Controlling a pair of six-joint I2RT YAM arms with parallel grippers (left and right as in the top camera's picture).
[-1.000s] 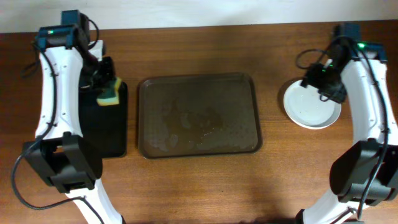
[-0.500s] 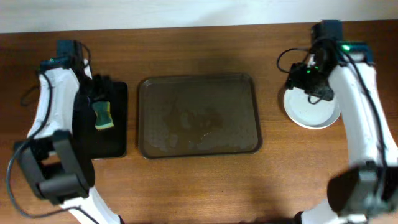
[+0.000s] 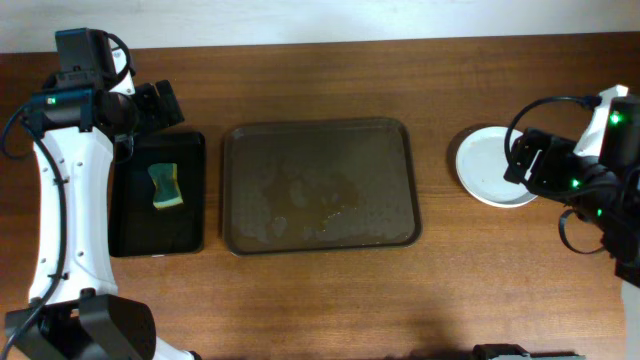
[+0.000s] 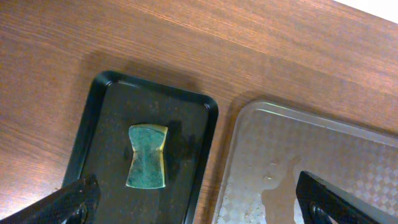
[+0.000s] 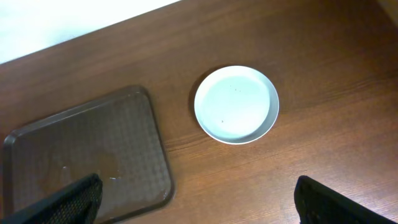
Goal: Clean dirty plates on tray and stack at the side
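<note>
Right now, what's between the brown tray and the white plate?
Nothing, just bare tabletop between tray and plate; clearest in the right wrist view.

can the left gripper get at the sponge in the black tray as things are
Probably yes: the sponge lies alone in the small black tray, nothing on top of it, and the left gripper hangs open above the tray with clear air between.

A big brown wooden table (image 3: 320, 300) fills the view. A plain white strip (image 3: 300, 20) runs along its far edge.
</note>
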